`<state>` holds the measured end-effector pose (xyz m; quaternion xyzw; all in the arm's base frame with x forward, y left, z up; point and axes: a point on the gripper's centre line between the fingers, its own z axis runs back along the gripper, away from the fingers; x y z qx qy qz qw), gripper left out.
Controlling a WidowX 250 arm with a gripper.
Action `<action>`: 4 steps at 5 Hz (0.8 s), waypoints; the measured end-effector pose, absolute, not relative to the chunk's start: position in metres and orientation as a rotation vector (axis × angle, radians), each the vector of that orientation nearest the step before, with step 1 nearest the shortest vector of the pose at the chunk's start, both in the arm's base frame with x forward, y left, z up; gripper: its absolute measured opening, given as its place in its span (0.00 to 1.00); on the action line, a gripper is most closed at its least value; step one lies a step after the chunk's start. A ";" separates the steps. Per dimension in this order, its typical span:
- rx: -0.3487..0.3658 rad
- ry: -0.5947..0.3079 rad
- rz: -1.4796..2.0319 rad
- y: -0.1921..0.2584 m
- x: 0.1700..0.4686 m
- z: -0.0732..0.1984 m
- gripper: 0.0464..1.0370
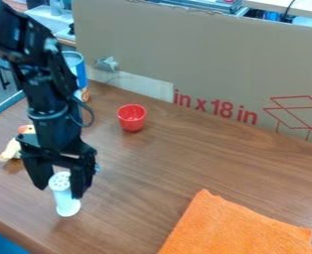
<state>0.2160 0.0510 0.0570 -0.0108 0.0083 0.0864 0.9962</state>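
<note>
My black gripper (pixel 60 191) is at the lower left, open around a white shaker (pixel 67 204) with a holed top. One finger lies on each side of the shaker's upper part, and its rounded base shows below them. The shaker stands close to upright; whether its base touches the table cannot be told. Behind the arm, at the left, lies a small pale yellow and orange item (pixel 13 149), partly hidden.
A red cup (pixel 132 118) stands on the brown table (pixel 185 158) near the cardboard wall (pixel 205 59). An orange cloth (pixel 231 230) lies at the lower right. Behind the arm, a blue and white can (pixel 76 67) is partly covered.
</note>
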 end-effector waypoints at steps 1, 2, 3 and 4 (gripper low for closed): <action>-0.048 -0.028 0.194 0.050 0.226 0.086 0.97; 0.009 -0.053 0.219 0.060 0.236 0.127 0.96; 0.077 -0.092 0.181 0.074 0.247 0.150 0.96; 0.120 0.003 0.184 0.100 0.237 0.143 0.96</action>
